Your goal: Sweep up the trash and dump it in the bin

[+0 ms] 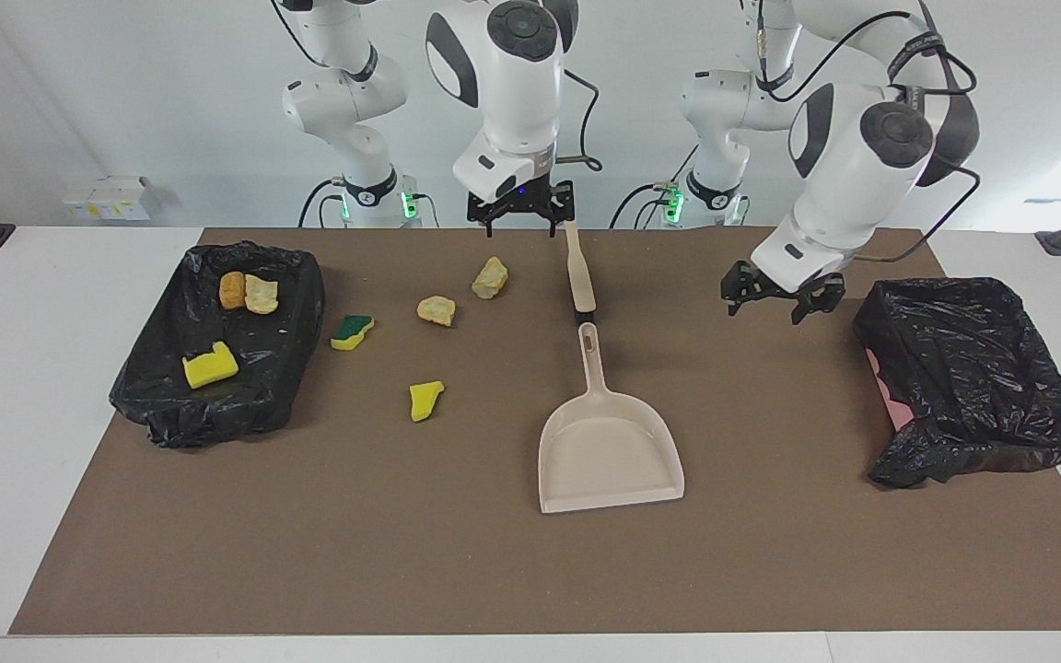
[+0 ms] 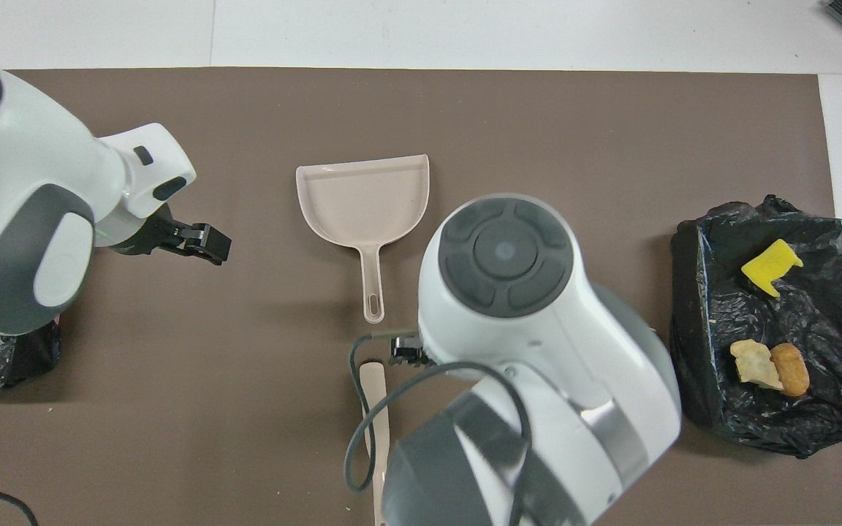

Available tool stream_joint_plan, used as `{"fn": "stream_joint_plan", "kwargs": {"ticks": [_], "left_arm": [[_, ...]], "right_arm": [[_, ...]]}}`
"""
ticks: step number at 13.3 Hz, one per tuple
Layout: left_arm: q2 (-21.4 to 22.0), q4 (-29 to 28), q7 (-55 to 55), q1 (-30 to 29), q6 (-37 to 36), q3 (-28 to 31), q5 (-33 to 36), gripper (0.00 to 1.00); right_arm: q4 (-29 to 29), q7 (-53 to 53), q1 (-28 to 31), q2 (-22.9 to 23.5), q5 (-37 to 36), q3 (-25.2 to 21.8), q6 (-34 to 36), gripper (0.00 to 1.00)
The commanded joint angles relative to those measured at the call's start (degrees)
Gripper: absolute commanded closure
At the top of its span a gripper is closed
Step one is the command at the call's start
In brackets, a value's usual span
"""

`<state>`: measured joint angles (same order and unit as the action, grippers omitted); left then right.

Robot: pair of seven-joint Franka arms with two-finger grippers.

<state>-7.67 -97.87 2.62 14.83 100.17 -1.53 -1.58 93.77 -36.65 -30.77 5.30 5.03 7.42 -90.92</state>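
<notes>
Trash [image 1: 436, 310] lies in two lots: four scraps loose on the mat below my right gripper [image 1: 521, 214] and toward the right arm's end, three more in the black-lined bin [image 1: 300, 304] further that way. I see that gripper's fingers spread, holding nothing, high above the brush [image 1: 578, 276]. My left gripper [image 1: 781, 293] hangs with fingers apart, well away from every scrap.
</notes>
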Motion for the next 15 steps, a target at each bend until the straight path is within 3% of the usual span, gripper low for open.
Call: {"fn": "stream_joint_plan", "kwargs": {"ticks": [1, 3, 6, 9, 13, 15], "left_arm": [[-3.04, -0.83, 4.83, 4.23, 4.05, 0.92, -0.35, 0.0], [-4.89, -0.74, 8.35, 6.78, 6.95, 0.92, -0.53, 0.0], [-8.32, -0.74, 16.78, 11.0, 10.56, 0.92, -0.53, 0.0], [-11.48, 0.13, 21.1, 12.94, 13.9, 0.83, -0.79, 0.0], [-15.17, 1.28, 30.32, 17.24, 17.51, 0.92, -3.34, 0.0], [-15.71, 1.28, 31.74, 17.6, 17.87, 0.92, -3.34, 0.0]], "right_arm": [[18.67, -2.36, -3.32, -11.16, 4.19, -0.04, -10.65, 0.0], [25.99, -3.86, -6.05, -14.87, 6.04, -0.04, -14.01, 0.0], [30.05, -4.57, -9.13, -15.93, 6.57, -0.04, -16.47, 0.0], [37.16, -8.25, -14.48, -15.23, 6.57, -0.04, -27.18, 0.0], [38.15, -15.54, -20.55, -7.25, 6.57, -0.04, -39.13, 0.0], [38.41, -16.17, -21.18, -6.53, 6.57, -0.04, -39.69, 0.0]]}}
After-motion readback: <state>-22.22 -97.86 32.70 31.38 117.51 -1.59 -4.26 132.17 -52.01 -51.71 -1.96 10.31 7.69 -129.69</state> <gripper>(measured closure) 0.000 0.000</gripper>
